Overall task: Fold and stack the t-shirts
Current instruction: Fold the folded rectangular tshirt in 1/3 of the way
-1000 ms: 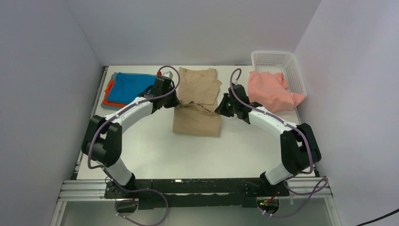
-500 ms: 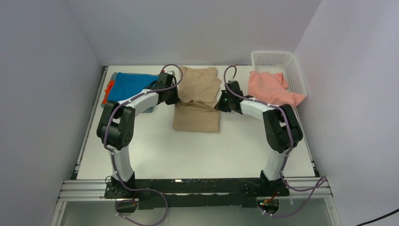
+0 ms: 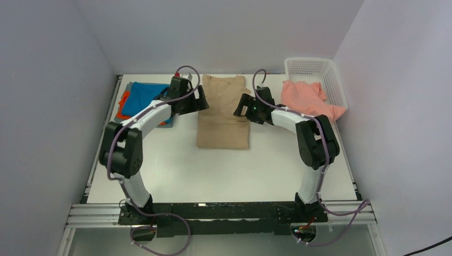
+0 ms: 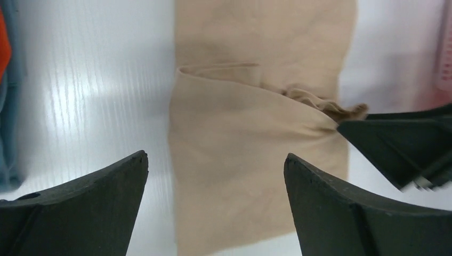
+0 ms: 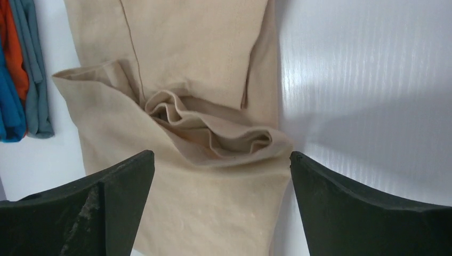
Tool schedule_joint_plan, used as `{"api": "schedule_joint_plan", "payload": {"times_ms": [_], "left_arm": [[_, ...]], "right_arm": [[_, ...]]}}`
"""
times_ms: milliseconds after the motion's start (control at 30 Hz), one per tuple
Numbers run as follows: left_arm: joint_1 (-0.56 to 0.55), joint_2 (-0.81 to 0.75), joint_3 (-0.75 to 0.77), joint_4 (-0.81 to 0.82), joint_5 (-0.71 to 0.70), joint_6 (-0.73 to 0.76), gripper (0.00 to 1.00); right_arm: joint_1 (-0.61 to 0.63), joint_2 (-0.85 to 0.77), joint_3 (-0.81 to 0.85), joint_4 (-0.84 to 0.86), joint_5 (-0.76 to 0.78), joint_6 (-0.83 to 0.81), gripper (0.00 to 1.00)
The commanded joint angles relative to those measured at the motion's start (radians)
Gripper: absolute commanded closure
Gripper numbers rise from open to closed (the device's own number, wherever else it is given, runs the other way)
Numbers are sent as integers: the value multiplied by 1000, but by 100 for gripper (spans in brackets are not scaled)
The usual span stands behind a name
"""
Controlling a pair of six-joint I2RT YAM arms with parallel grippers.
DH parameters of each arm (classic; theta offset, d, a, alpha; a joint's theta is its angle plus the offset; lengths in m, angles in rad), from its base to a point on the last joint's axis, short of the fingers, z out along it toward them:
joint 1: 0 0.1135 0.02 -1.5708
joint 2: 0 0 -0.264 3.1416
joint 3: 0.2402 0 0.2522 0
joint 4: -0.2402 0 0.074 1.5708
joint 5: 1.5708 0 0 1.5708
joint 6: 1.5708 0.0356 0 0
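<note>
Tan shirt [image 3: 223,120]: folded, flat in the middle of the counter [image 3: 213,170].
My left pincer [image 3: 200,101]: spread wide, holding nothing, at its left edge.
My right pincer [image 3: 243,105]: spread wide, empty, at its right edge.

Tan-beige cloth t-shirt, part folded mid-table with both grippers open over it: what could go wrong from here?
1. The tan-beige cloth t-shirt has a bunched ruffle at the fold's right edge; left in, it may make a lumpy stack.
2. The open right gripper hangs close to that ruffle and could snag it.
3. The fold line runs slanted, so edges may not line up.
</note>
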Motion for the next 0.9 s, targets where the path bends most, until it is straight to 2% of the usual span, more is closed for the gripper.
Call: {"api": "schedule_joint_plan", "payload": {"times_ms": [0, 167, 267, 333, 467, 667, 867], "left_arm": [[0, -211, -118, 23, 46, -9, 0], [-2, -353, -363, 82, 90, -59, 1], [-3, -394, -472, 121, 134, -87, 1], [-6, -405, -528, 163, 162, -99, 1], [-9, -370, -552, 165, 164, -109, 1], [-9, -295, -539, 157, 106, -96, 1], [-9, -197, -534, 179, 112, -100, 23]], "right_arm": [[22, -137, -64, 32, 36, -10, 0], [80, -241, -131, -12, 108, -58, 0], [94, -255, -165, 41, 45, -71, 0], [93, -207, -142, 51, -8, -70, 0], [93, -90, -78, 100, -73, -52, 0], [93, 79, 99, 96, 42, -40, 0], [94, 92, 137, 78, 58, -24, 0]]}}
